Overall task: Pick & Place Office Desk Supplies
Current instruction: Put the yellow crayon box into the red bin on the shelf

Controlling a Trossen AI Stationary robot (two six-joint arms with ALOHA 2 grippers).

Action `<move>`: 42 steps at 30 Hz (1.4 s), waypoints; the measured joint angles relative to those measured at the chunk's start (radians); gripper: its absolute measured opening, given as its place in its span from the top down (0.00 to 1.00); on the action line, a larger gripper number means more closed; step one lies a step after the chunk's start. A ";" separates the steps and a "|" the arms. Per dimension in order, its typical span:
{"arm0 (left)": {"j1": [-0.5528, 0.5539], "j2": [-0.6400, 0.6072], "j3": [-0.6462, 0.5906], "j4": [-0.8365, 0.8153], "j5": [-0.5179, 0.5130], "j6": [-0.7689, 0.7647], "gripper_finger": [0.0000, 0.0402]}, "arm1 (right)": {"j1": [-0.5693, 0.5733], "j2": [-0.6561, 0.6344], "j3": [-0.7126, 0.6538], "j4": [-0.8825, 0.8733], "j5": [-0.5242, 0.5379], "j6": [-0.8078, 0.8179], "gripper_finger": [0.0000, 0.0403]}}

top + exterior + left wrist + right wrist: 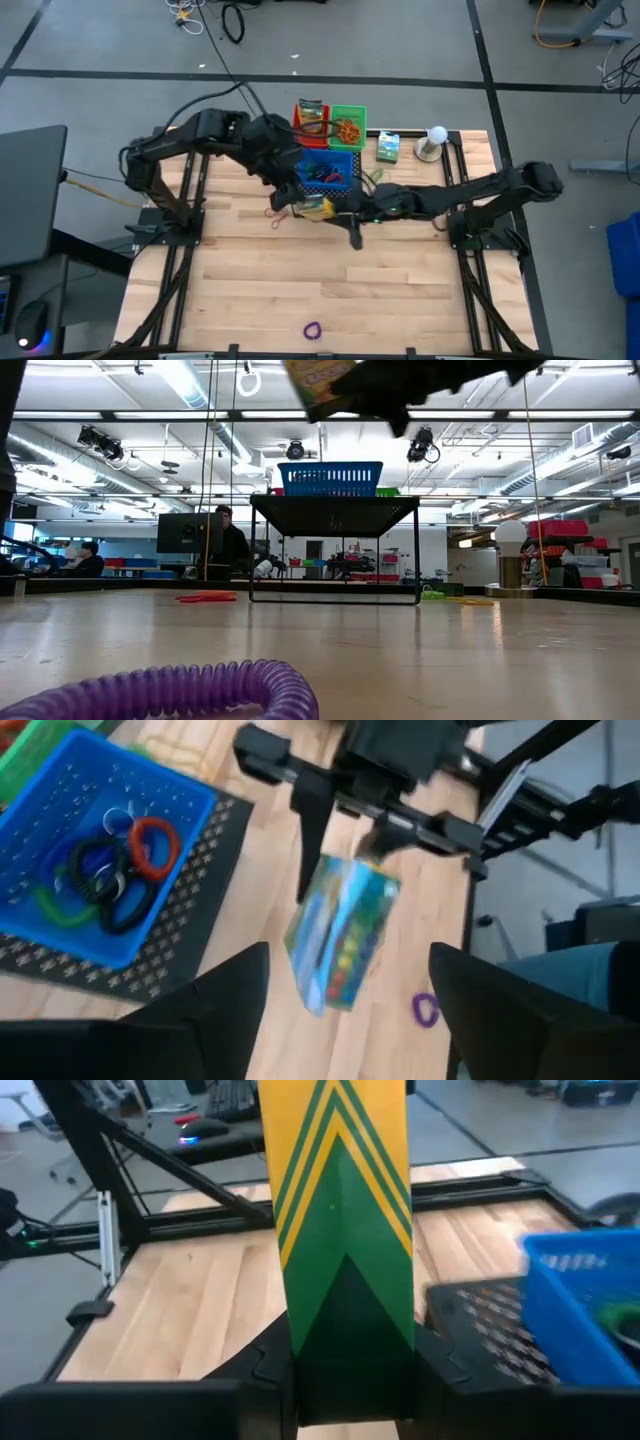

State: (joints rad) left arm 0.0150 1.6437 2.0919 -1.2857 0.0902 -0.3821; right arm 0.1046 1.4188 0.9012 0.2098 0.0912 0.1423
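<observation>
Jaws of the right gripper (350, 1380) are clenched on a green-and-yellow box (345, 1230), holding it in the air above the tabletop (330, 290), just in front of the blue basket (335, 170); in the left wrist view the same box (342, 935) hangs tilted from the right gripper's (345, 850) dark fingers. Facing it, the left gripper (350, 1020) has its jaws released and spread wide, one finger on each side of the box but apart from it. Nearest the front edge of the tabletop lies a purple coiled loop (313, 330), alone and well apart from everything else. Farther back, the blue basket sits on a black perforated stand (190, 910) and holds black, blue, green and red loops (110, 870). Behind it stands a green basket (347, 125) with orange rubber bands inside. To the right of it rest a small green-white box (388, 147) and a white ball on a stand (434, 141).
</observation>
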 joint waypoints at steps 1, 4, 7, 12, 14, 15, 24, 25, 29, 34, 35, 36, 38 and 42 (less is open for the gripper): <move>0.003 0.021 0.038 -0.046 -0.001 0.001 0.29 | -0.004 0.026 0.024 -0.015 -0.009 0.000 0.72; 0.008 0.078 0.128 -0.172 -0.012 0.022 0.29 | -0.011 0.087 0.086 -0.016 -0.017 -0.001 0.71; 0.007 0.127 0.183 -0.236 -0.012 0.084 0.28 | -0.015 0.120 0.122 0.000 -0.021 -0.001 0.72; 0.005 0.169 0.216 -0.255 -0.011 0.159 0.28 | -0.024 0.128 0.127 0.023 -0.023 -0.001 0.71; 0.006 0.179 0.215 -0.261 -0.009 0.184 0.28 | -0.029 0.128 0.127 0.029 -0.022 -0.001 0.71; 0.006 0.186 0.216 -0.254 -0.008 0.202 0.28 | -0.030 0.128 0.127 0.029 -0.022 -0.002 0.71; 0.005 0.201 0.217 -0.263 0.000 0.268 0.33 | -0.033 0.130 0.124 0.040 -0.015 -0.002 0.71; 0.005 0.201 0.217 -0.263 0.004 0.269 0.34 | -0.035 0.130 0.124 0.041 -0.015 -0.002 0.71; 0.001 0.186 0.216 -0.247 0.005 0.279 0.37 | -0.046 0.130 0.124 0.057 -0.019 0.002 0.71; 0.021 0.166 0.216 -0.234 0.005 0.267 0.33 | -0.059 0.128 0.124 0.083 -0.022 0.019 0.71; 0.024 0.163 0.215 -0.235 0.008 0.267 0.32 | -0.062 0.128 0.124 0.086 -0.026 0.023 0.71; 0.026 0.160 0.215 -0.236 0.011 0.266 0.32 | -0.063 0.128 0.124 0.090 -0.033 0.026 0.71; 0.026 0.156 0.215 -0.231 0.012 0.267 0.30 | -0.064 0.128 0.125 0.098 -0.039 0.026 0.71; 0.026 0.154 0.215 -0.235 0.014 0.289 0.29 | -0.064 0.128 0.125 0.095 -0.039 0.030 0.71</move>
State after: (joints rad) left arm 0.0406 1.7974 2.3066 -1.5205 0.1043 -0.0929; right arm 0.0406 1.5463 1.0264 0.3048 0.0519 0.1727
